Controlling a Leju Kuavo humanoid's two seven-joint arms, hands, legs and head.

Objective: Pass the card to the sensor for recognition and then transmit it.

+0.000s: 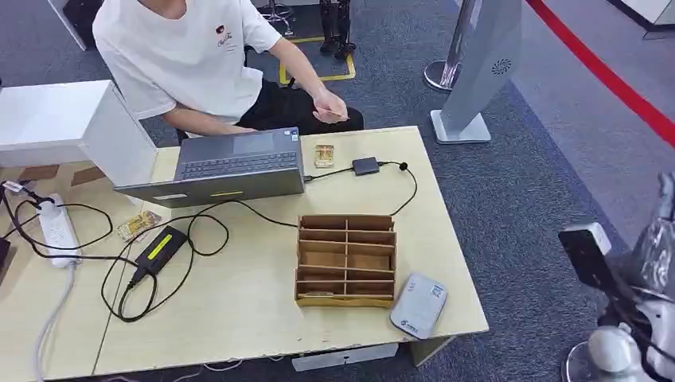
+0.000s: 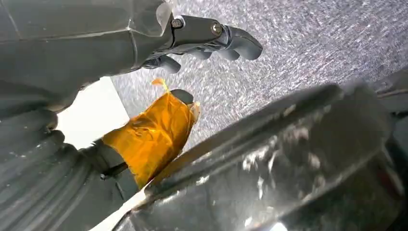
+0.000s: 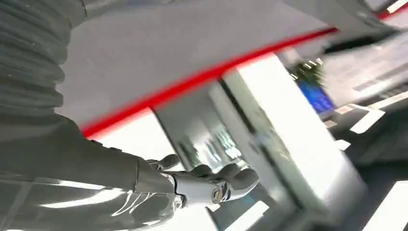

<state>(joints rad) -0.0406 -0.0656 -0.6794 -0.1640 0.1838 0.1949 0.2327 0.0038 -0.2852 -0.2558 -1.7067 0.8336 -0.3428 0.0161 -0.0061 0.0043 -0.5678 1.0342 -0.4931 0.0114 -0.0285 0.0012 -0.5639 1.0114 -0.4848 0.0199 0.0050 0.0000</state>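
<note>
Worktop: a pale wooden surface spanning the lower left and centre of the head view.
Card: a small gold-toned rectangle lay flat at the worktop's far edge, just beside one open grey laptop.
Sensor: one rounded grey-white pad, lower centre, beside one slotted cardboard organizer.
Left hand: dark fingers loosely curled, holding nothing.
Right hand: glossy grey fingers curled in, empty.
</note>
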